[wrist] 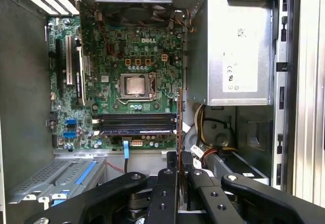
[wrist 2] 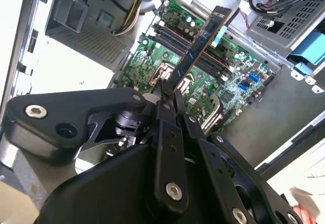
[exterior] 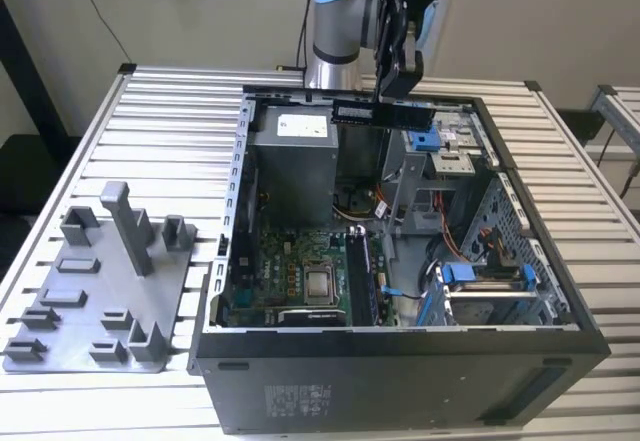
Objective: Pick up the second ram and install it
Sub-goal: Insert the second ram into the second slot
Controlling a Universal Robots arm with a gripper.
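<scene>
Holding the second ram (wrist 2: 203, 41), I have my pincer (wrist 2: 168, 89) squeezed shut on its flat sides. The stick is up in the air over the open computer box (exterior: 400, 381) that lies on the desk (exterior: 170, 111). It hangs high above the green board (wrist: 111, 36) and is not in the long black slots (wrist: 134, 124) down there; the grey tray (exterior: 60, 326) sits beside the box.

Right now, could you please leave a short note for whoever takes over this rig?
Gripper: shut on the ram, holding it in the air.
Ram: over the open case, above the motherboard, apart from the slots.
Done: ram picked up.
Left: ram not yet seated in a slot.
</scene>
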